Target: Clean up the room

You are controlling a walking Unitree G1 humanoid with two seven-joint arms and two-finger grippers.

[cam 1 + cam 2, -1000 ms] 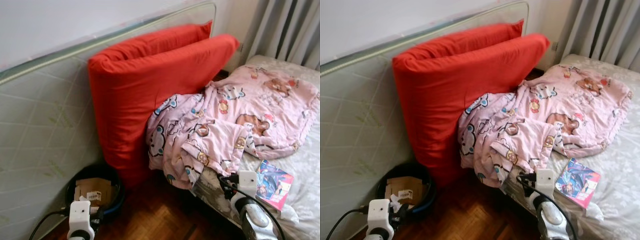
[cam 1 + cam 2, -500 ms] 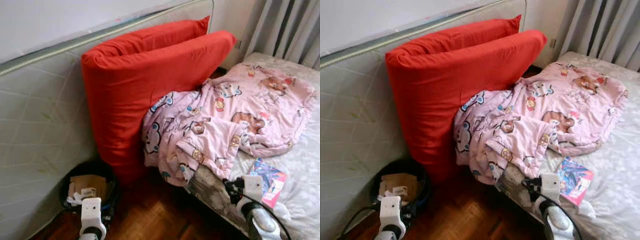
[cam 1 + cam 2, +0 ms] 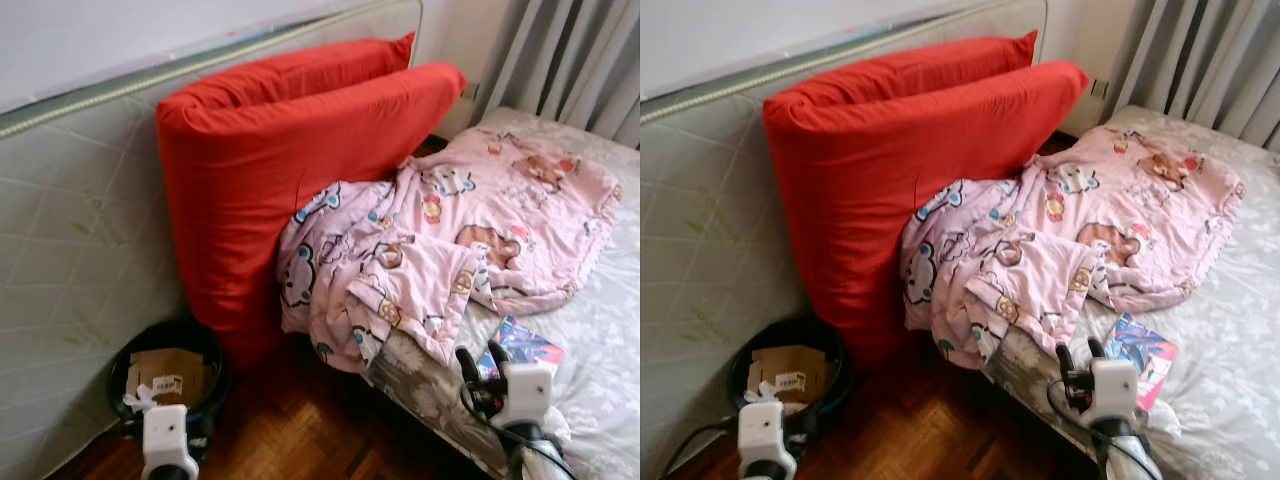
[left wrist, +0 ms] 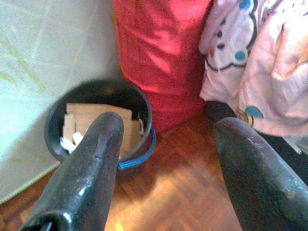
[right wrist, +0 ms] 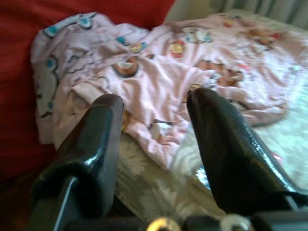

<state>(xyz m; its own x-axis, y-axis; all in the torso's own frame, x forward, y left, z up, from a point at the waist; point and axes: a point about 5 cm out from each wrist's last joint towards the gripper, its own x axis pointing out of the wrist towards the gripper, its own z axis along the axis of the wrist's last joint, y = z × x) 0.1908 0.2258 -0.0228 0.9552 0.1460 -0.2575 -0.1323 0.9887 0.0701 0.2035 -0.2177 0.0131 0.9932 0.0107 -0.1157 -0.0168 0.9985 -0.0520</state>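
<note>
A crumpled pink cartoon-print blanket [image 3: 450,230] lies on the bed and spills over its near corner. A colourful book [image 3: 527,344] lies on the grey floral sheet [image 3: 610,320] just below the blanket. My right gripper [image 3: 481,354] is open at the bed's near edge, right beside the book, its fingers pointing toward the blanket [image 5: 159,91]. My left gripper [image 4: 168,125] is open and empty, low over the wood floor, facing a black bin [image 4: 137,98] with cardboard [image 4: 89,118] in it.
A big folded red cushion [image 3: 290,170] leans against an upright pale mattress [image 3: 70,240] along the wall. The bin [image 3: 165,360] sits at its foot. Grey curtains [image 3: 560,60] hang behind the bed. Bare parquet floor [image 3: 310,430] lies between bin and bed.
The camera has shifted, so the whole scene sits a little differently. My right gripper has come up at the bed edge, and its two fingers now show beside the book.
</note>
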